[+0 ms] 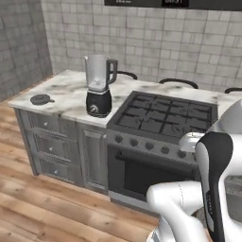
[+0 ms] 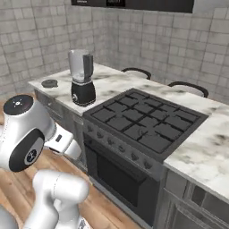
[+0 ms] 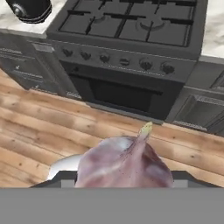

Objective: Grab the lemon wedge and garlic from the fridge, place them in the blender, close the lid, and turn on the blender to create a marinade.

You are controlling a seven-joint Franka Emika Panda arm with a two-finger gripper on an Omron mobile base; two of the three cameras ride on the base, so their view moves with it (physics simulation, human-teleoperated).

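Note:
A purplish garlic (image 3: 124, 162) with a pale stem tip sits right against the camera in the hand view, and my gripper (image 3: 124, 183) is shut on it; its fingertips are hidden behind the bulb. The hand hangs over the wooden floor in front of the oven. The blender (image 1: 99, 87) (image 2: 82, 79) stands on the marble counter left of the stove, its clear jar upright with no lid on it. Its black base (image 3: 30, 9) shows in the top left corner of the hand view. The lid (image 1: 41, 99) (image 2: 49, 83) lies flat on the counter, left of the blender. The lemon wedge and the fridge are out of view.
A black gas stove (image 1: 165, 113) (image 2: 143, 120) (image 3: 131, 22) with a knob row and an oven door below sits right of the blender. Grey drawers (image 1: 52, 146) run under the counter. Wooden floor (image 3: 39, 127) spreads in front. Chair backs (image 2: 136, 70) rise behind the counter.

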